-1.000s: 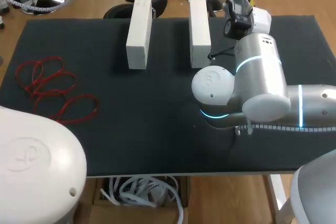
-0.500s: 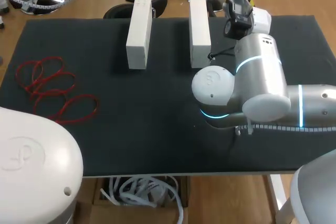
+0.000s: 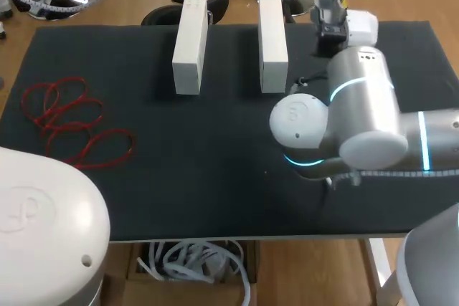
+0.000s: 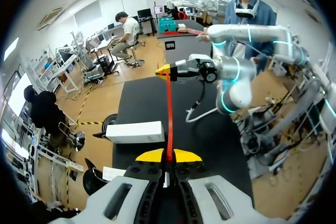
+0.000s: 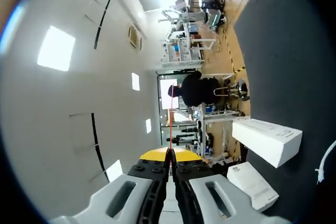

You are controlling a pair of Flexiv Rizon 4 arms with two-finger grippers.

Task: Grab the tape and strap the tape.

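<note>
Currently, one thin red tape strip (image 4: 169, 114) is held at both ends and drawn straight above the black cloth-covered table (image 3: 215, 177).

- **Near end:** it is pinched between the closed yellow tips of the left gripper (image 4: 168, 156).
- **Far end:** it is clamped in the right gripper (image 4: 167, 70), as the left wrist view shows.
- **Right wrist view:** the same strip (image 5: 169, 124) is seen running ahead from the right gripper (image 5: 169, 154), whose tips are pressed together on it.
- **Head view:** only a short, faint stretch of the strip can be made out by the right gripper's tips and the left gripper is hidden. The right gripper (image 3: 328, 12) is placed at the table's far edge.

Two long white rectangular boxes are laid parallel and apart near the far edge, the left-hand box (image 3: 189, 46) and the right-hand box (image 3: 272, 34). The right-hand box is just beside the right gripper. No tape is seen wrapped round either.

A heap of loose red tape loops (image 3: 68, 120) is spread on the table's left side, well apart from the boxes and untouched.

**Progress:**
- **Grabbing:** this is judged complete, since one strip is secured by both grippers and pulled taut.
- **Strapping:** this is judged not yet done.
- **Object to be bound:** it is not named in the task, and the boxes are taken as the likely candidates.
- **Left to do:** the strip is to be brought down, passed round the object and closed end to end.
</note>
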